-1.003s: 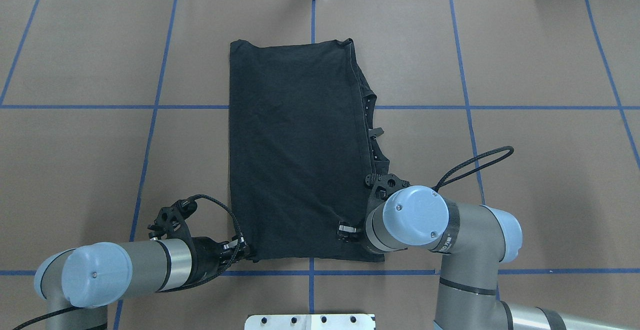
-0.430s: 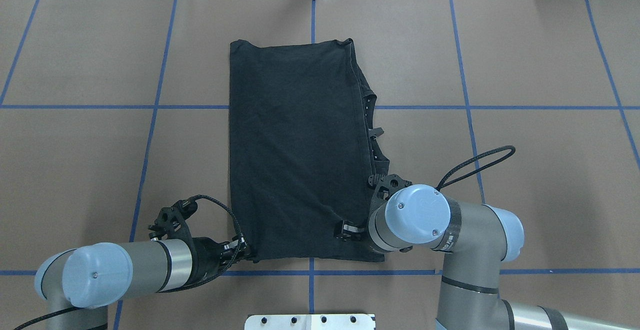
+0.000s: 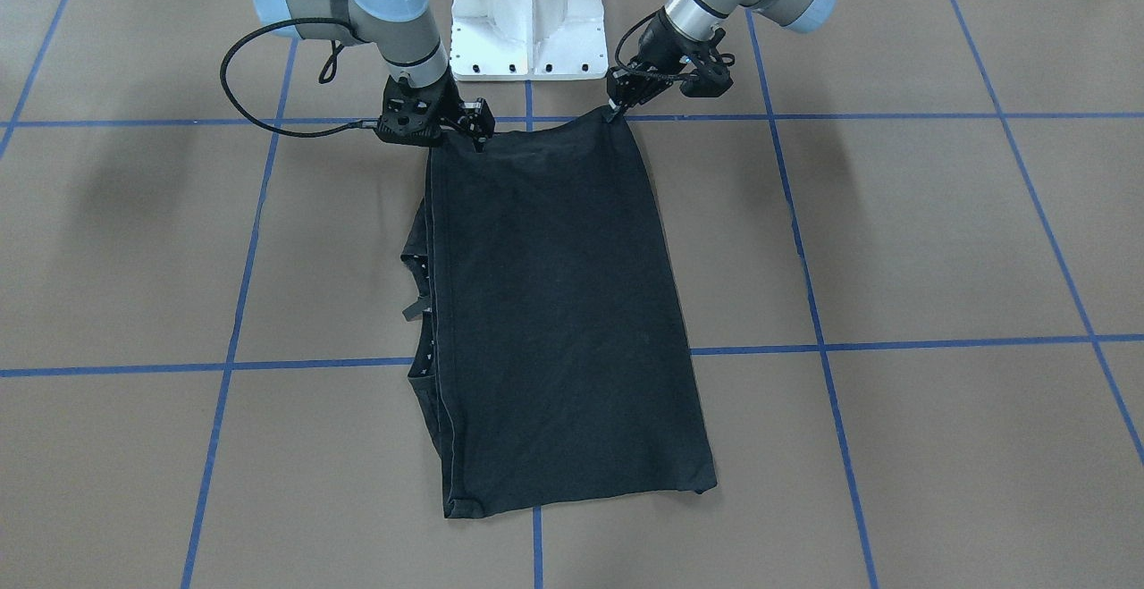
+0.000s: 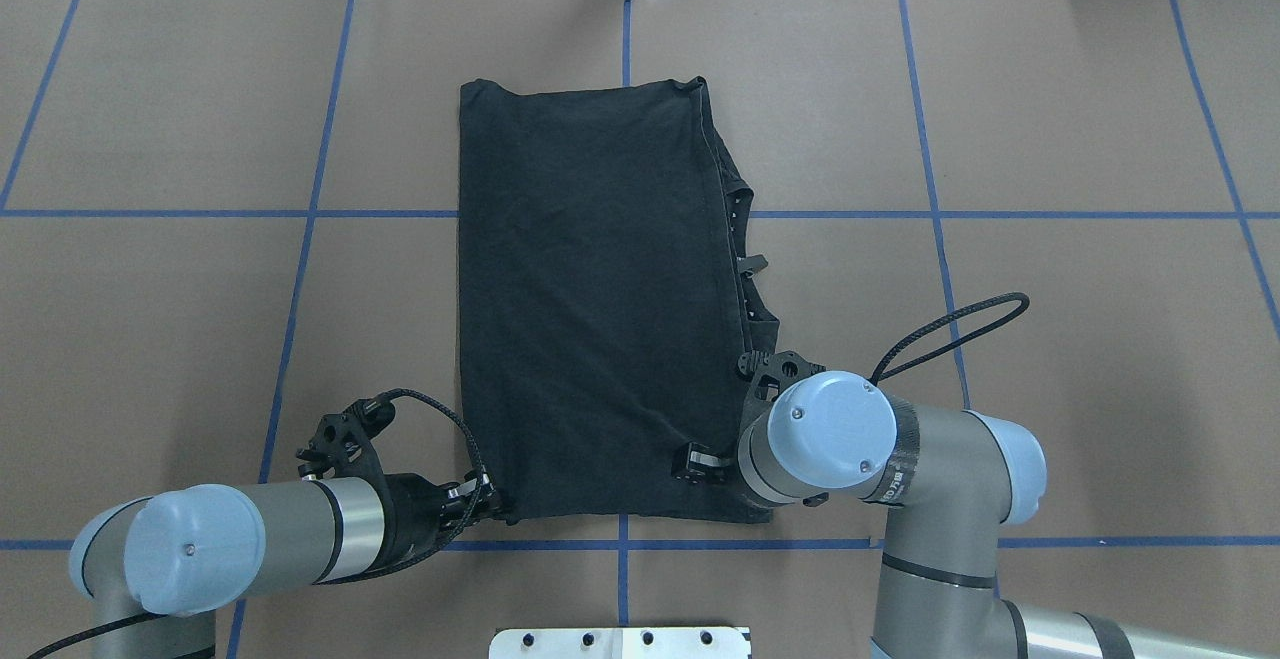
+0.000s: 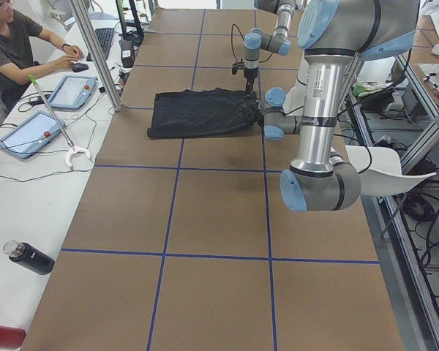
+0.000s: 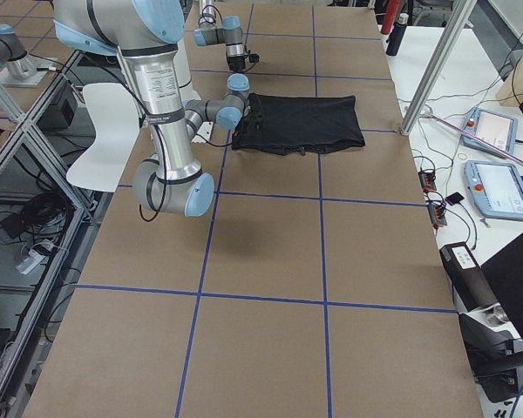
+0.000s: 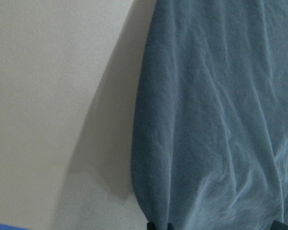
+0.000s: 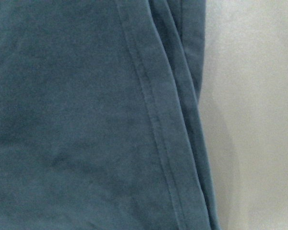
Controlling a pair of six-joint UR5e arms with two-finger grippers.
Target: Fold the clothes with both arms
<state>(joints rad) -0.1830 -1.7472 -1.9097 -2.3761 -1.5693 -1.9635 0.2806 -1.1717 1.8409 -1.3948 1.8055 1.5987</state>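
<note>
Creeping only a touch along the near hem since a second ago, the right gripper (image 4: pixel 698 463) sits on one T-shirt (image 4: pixel 590 299) corner; it's open. On the other corner the left gripper (image 4: pixel 488 505) stays pinched. The shirt lies flat ahead of both, so the fold-over lift looks imminent, not begun.

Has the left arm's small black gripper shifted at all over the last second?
No. The left arm's small black gripper sits at the same spot, just past the blue tape line, at the black T-shirt's near corner.
</note>
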